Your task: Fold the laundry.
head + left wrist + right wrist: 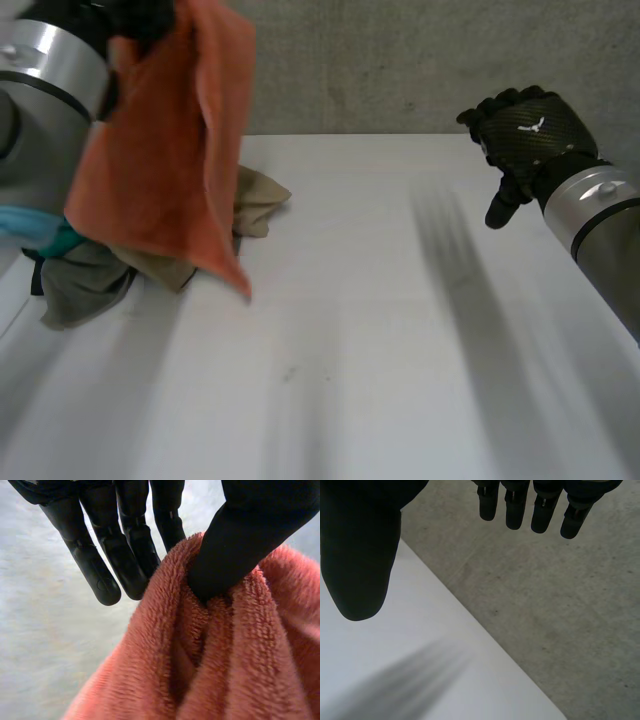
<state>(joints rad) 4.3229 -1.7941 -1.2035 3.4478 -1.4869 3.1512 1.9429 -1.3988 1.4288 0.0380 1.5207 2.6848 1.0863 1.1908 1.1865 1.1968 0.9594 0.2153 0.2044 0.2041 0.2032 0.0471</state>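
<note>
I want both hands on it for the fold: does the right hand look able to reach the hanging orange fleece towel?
Probably yes. The right hand is open, nothing lies on the white table between it and the orange fleece towel, whose lower edge hangs loose below the pinching left hand.
</note>
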